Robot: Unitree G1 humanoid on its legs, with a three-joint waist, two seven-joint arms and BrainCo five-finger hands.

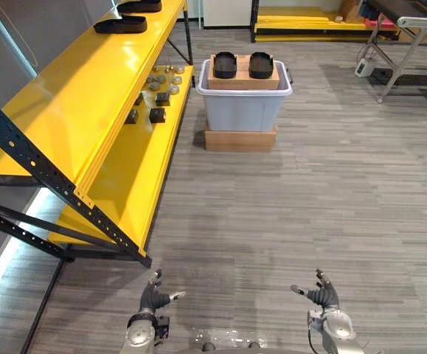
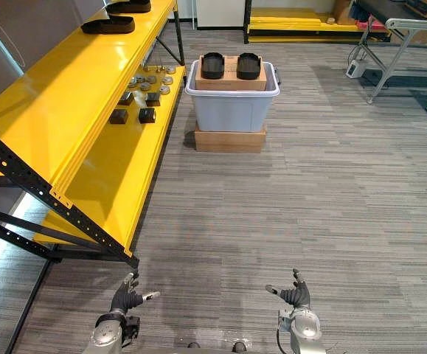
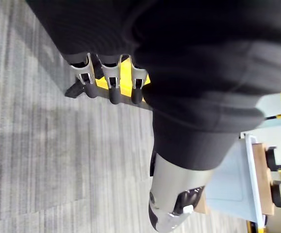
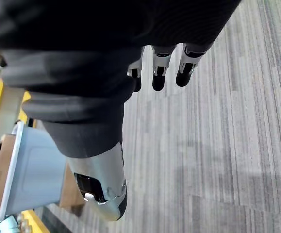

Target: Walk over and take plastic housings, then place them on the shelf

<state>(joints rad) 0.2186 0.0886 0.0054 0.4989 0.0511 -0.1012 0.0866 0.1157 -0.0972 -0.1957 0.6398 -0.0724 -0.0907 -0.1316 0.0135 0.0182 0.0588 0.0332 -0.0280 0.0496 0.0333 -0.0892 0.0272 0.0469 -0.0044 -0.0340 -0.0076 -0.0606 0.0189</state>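
Two black plastic housings [image 1: 225, 64] [image 1: 261, 64] lie side by side on a cardboard box inside a grey bin [image 1: 243, 107] ahead of me on the floor. Two more black housings [image 1: 121, 25] [image 1: 141, 6] rest on the top level of the yellow shelf [image 1: 73, 103] at the left. My left hand [image 1: 153, 299] and right hand [image 1: 322, 296] hang low at the bottom of the eye views, far short of the bin. Both are open with relaxed fingers and hold nothing.
The bin stands on a flat cardboard box [image 1: 240, 139]. Small dark and round metal parts [image 1: 156, 88] lie on the shelf's lower level. A metal-legged table [image 1: 405, 37] stands at the back right, another yellow rack [image 1: 309, 22] at the back. Grey plank floor lies between me and the bin.
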